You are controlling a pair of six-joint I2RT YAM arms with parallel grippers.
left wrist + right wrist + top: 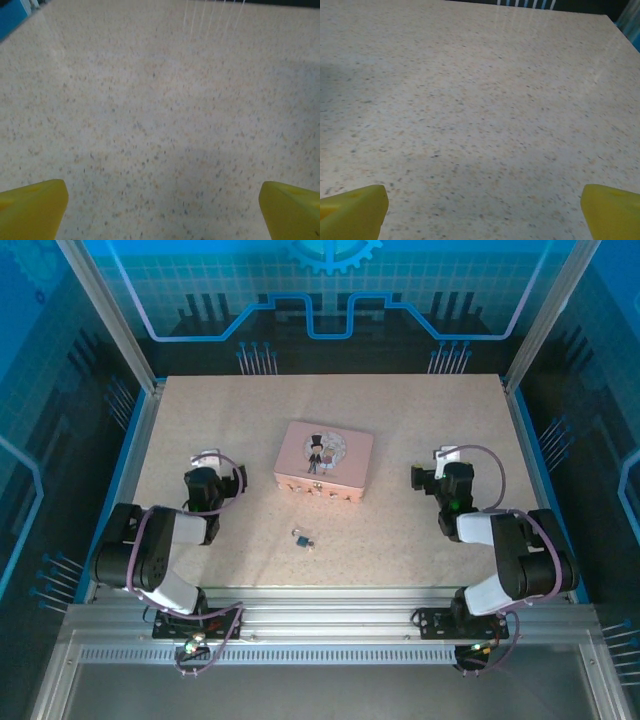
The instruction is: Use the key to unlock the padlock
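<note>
1. Two grippers are pictured over one speckled table (420,410), the left gripper (207,456) above its left half and the right gripper (447,454) above its right half, both pointed toward the far edge
2. Two yellow fingers (32,207) are seen in the left wrist view, one at each lower corner; the left gripper (162,210) is spread wide, bare tabletop is seen between its jaws, and nothing is gripped
3. Two yellow fingers (612,210) are likewise seen in the right wrist view; the right gripper (482,210) is spread just as wide over bare tabletop, and nothing is gripped
4. One padlock (299,537), tiny and dark blue-grey, is seen lying on the table toward the near edge, about midway between the two arms and well apart from both grippers
5. One key (312,545) is made out as a thin pale sliver just beside the padlock's right side; whether it is touching the padlock or seated in it cannot be told at this size
6. One pink tin (323,462), rectangular with a top-hatted cartoon figure on its lid, is seen lying at the table's middle between the two grippers, beyond the padlock and apart from it, touched by neither gripper
</note>
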